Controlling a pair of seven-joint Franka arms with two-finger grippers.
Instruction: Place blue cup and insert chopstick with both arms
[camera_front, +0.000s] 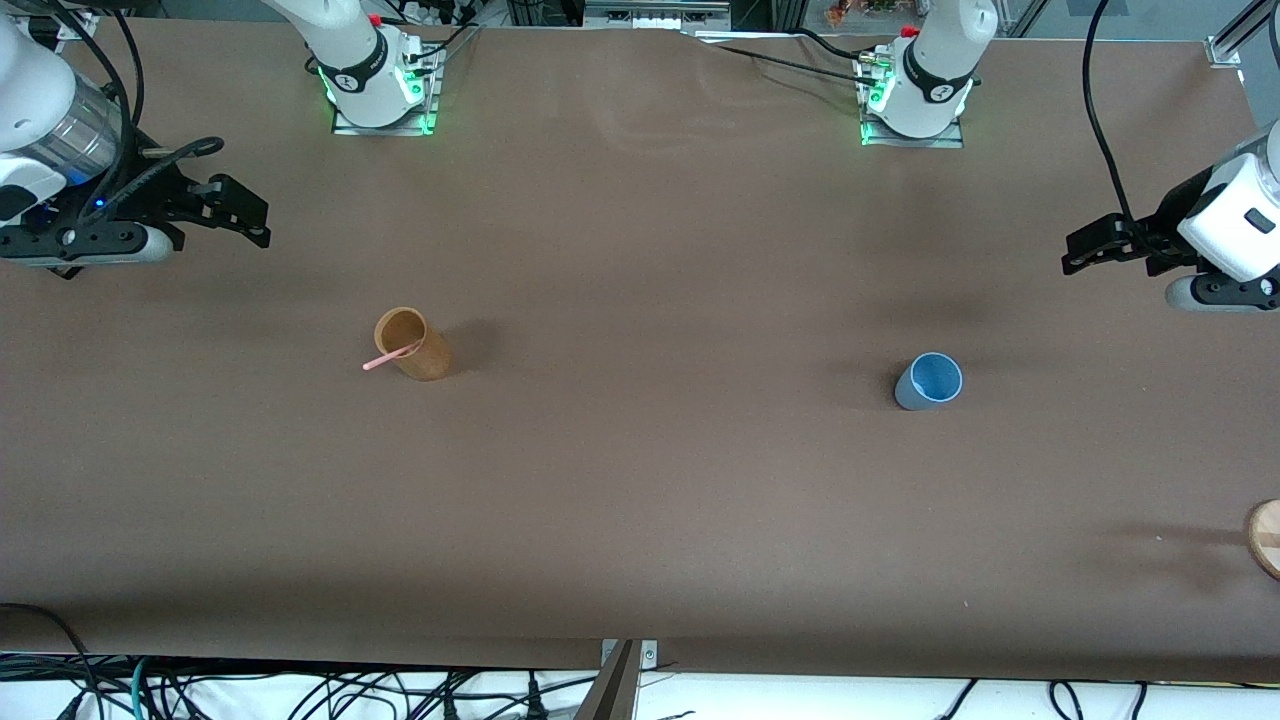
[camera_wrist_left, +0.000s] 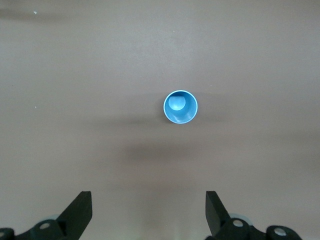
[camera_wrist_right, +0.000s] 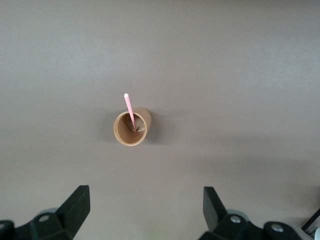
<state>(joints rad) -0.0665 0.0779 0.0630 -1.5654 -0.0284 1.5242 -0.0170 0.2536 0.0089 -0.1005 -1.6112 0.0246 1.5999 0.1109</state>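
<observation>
Both arms parked high, nothing gripped yet

Left claw (camera_wrist_left: 148, 215) spread over tabletop (camera_front: 640, 500) nr left arm's end; right claw (camera_wrist_right: 146, 212) spread at right arm's end. Blue cup (camera_front: 929, 381) upright, empty, well apart from brown cup (camera_front: 412, 344) w/ chopstick (camera_front: 391, 356) leaning inside. Cup prob light, rigid, smooth: pinch across rim. Stick thin, stiff, slippy: take upper end

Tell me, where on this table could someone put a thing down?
Most of the brown table is bare: the wide stretch between the brown cup, which holds the pink chopstick, and the blue cup, and the strip nearer the camera. A wooden disc sits at the left arm's end. Left gripper and right gripper hover open.
</observation>
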